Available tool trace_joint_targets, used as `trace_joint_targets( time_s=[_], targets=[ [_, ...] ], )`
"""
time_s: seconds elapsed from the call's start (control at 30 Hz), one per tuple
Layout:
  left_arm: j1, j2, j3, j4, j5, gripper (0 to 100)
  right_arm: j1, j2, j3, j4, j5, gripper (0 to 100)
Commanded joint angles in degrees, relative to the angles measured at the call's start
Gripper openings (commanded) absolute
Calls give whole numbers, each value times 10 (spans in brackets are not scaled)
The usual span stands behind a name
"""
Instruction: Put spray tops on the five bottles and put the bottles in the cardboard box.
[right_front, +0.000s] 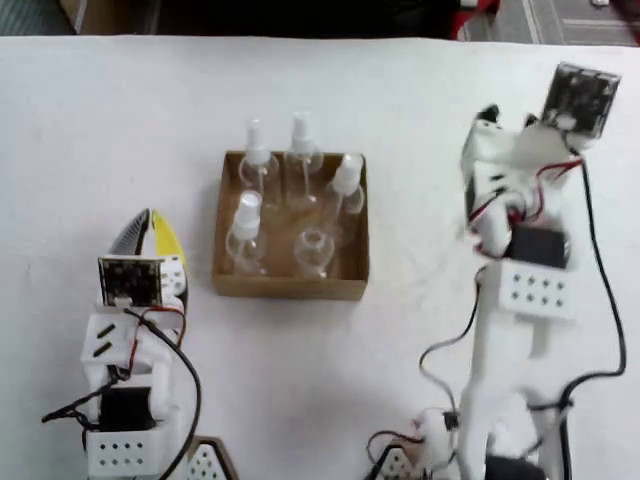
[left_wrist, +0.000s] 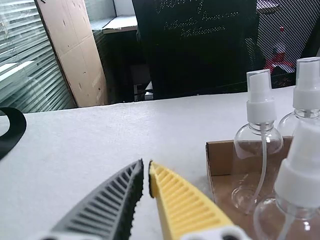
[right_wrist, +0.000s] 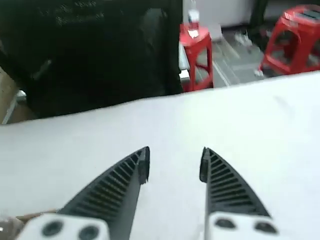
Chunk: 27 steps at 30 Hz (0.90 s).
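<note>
The cardboard box (right_front: 290, 283) stands mid-table and holds five clear bottles. Spray tops sit on the back-left bottle (right_front: 257, 160), the back-middle bottle (right_front: 300, 150), the back-right bottle (right_front: 347, 185) and the front-left bottle (right_front: 246, 230). The front-right bottle (right_front: 314, 250) shows a bare open neck. My left gripper (right_front: 150, 218) rests left of the box, its grey and yellow fingers shut on nothing (left_wrist: 145, 172). In the left wrist view the box corner (left_wrist: 220, 157) and a capped bottle (left_wrist: 260, 145) stand just beside it. My right gripper (right_wrist: 174, 162) is open over bare table, right of the box (right_front: 486, 125).
A white cloth covers the table (right_front: 420, 330). Cables trail from both arm bases along the near edge. Beyond the far edge are a dark chair, a cardboard sheet (left_wrist: 70, 55) and red stools (right_wrist: 197, 47). Open table lies between the box and each arm.
</note>
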Motion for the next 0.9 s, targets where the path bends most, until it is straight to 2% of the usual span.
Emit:
trace_joint_targets(
  time_s=[0.0, 0.13, 0.3, 0.87],
  targets=[
    [-15, -6, -6, -18, -5, 24, 34, 100, -123, 112, -5, 144],
    [-26, -6, -5, -25, -4, 24, 60, 222, -201, 189, -7, 144],
    [-24, -6, -4, -25, -4, 24, 58, 324, -248, 236, -11, 144],
    [-24, -6, -2, -25, -5, 24, 68, 535, -379, 239, -10, 145]
  ],
)
